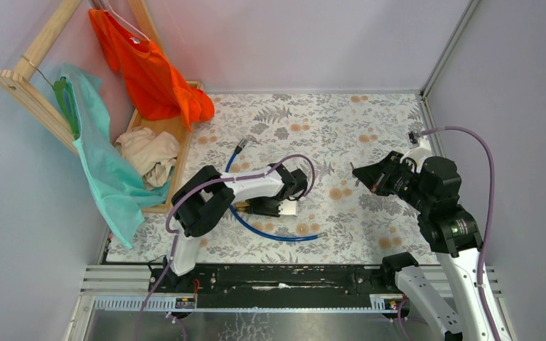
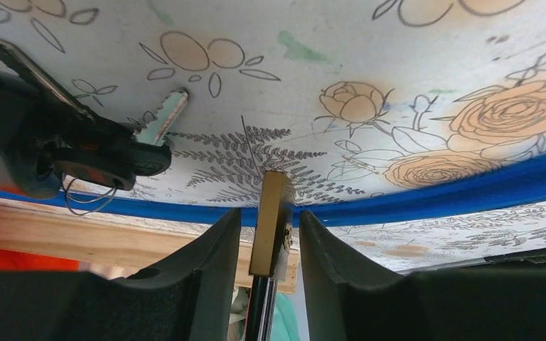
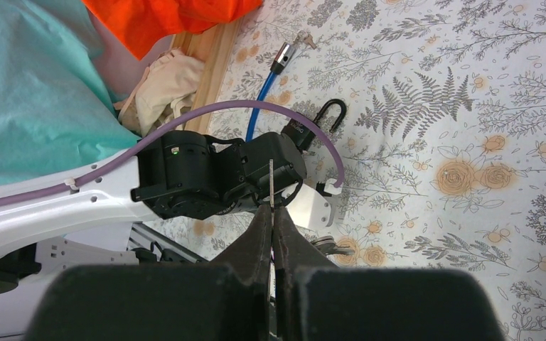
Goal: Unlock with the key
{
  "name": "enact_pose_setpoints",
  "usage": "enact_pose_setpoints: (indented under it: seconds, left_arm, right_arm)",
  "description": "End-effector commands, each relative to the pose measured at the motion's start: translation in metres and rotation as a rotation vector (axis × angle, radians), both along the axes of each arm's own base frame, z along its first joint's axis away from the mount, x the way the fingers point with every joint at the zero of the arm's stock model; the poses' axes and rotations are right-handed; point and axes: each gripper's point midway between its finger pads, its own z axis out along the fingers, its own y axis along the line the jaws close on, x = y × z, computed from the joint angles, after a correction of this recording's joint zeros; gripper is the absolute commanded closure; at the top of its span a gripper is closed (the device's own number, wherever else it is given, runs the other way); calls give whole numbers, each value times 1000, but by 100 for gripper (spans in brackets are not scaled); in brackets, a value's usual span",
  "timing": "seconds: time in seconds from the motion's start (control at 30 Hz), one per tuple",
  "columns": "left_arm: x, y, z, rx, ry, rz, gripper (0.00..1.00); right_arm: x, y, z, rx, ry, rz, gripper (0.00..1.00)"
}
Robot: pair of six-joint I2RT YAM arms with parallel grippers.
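Key (image 2: 124,160) lies on the table (image 2: 398,42) by the blue cable (image 2: 469,188), blade toward bare cloth. Left gripper (image 2: 270,219) narrowly straddles a brass padlock (image 2: 271,190), with slim gaps each side. Right gripper (image 3: 271,220), well apart, pinches a metal sliver (image 3: 271,181).

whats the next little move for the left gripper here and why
Probably close the left gripper onto the brass padlock: its fingers flank the body with slim gaps, not yet gripping, while the right gripper hangs apart, pinching the key.
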Motion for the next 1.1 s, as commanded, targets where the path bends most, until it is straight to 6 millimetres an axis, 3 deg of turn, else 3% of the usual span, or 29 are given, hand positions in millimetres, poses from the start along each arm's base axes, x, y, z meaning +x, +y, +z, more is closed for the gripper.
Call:
enact_pose_setpoints:
  seconds: [0.0, 0.3, 0.4, 0.67, 0.97, 1.07]
  left_arm:
    - [-2, 18, 6, 46, -9, 30, 57]
    - [-9, 34, 5, 58, 45, 74, 55]
    - [-5, 35, 3, 55, 42, 83, 58]
    - [-2, 38, -4, 68, 49, 89, 99]
    - [0, 31, 10, 15, 68, 108, 100]
    - [-3, 35, 10, 25, 84, 98, 84]
  right_arm:
    - [0, 0, 20, -2, -62, 8, 100]
    - [1, 0, 20, -2, -60, 10, 100]
    - [1, -1, 22, -5, -64, 5, 100]
    - [0, -1, 26, -6, -71, 7, 100]
    - [2, 1, 26, -2, -71, 12, 100]
    - [2, 1, 27, 0, -72, 14, 100]
